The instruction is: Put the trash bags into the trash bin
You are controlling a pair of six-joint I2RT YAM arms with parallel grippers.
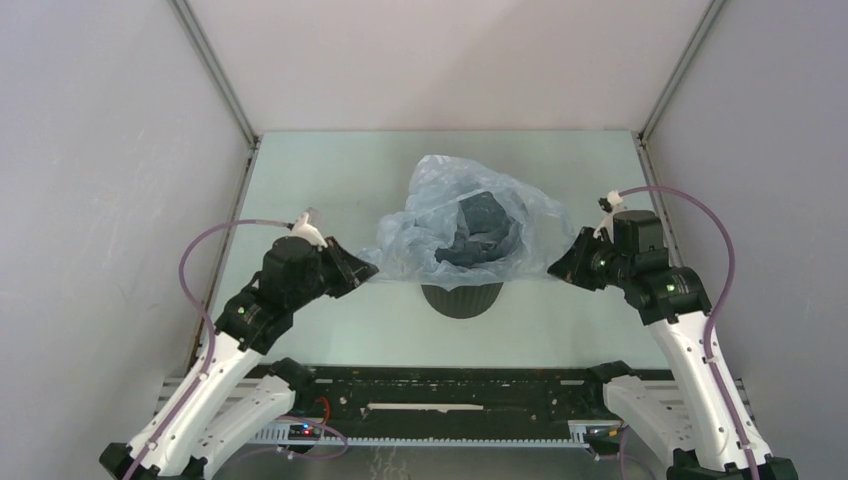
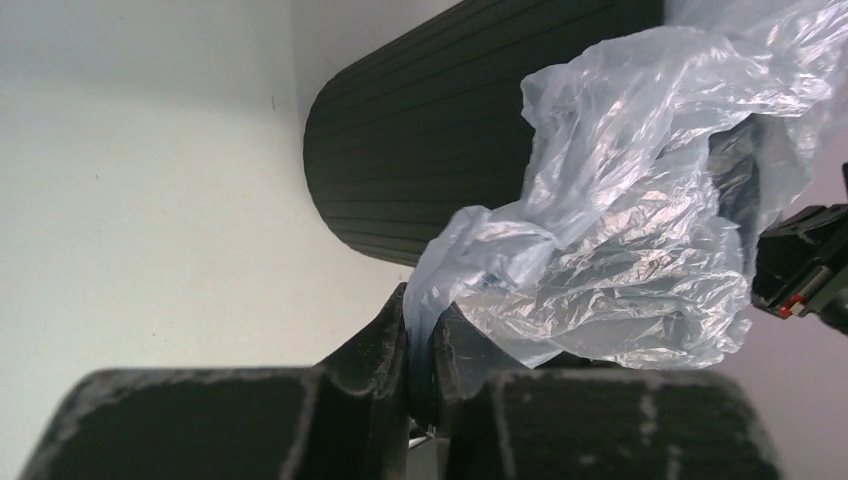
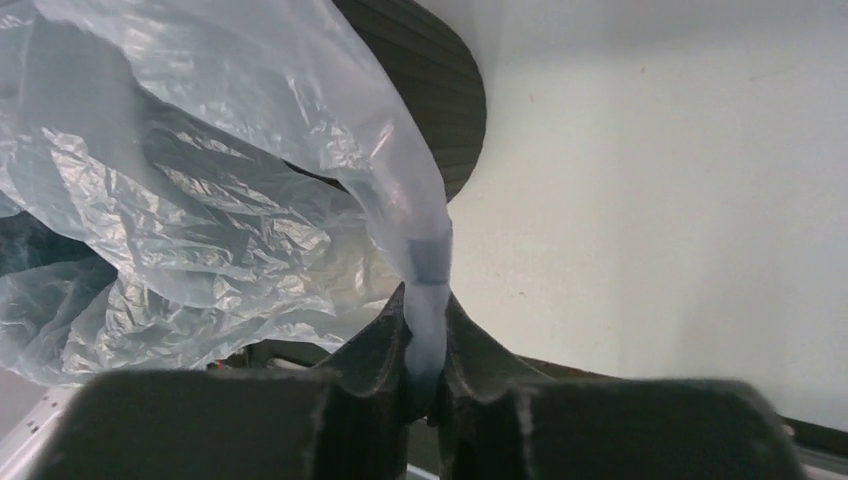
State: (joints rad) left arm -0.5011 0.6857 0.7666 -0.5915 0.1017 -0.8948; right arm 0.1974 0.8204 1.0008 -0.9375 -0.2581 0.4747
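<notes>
The pale blue trash bag (image 1: 440, 190) is lying over the top of the black trash bin (image 1: 461, 300), which is standing in the middle of the surface (image 1: 330, 170). The left gripper (image 1: 368, 268) is pinching the bag's left edge tight in its jaws. The right gripper (image 1: 553, 270) is pinching the right edge the same way.

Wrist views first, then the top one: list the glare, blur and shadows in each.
Left wrist: white glints on the crinkled bag; the jaws at the bottom edge are dark and soft; the ribs of the bin read clearly. Right wrist: similar glints on the film, jaws blurred, the rest evenly lit. Top: flat, diffuse light, no hard shadows, no glare.
</notes>
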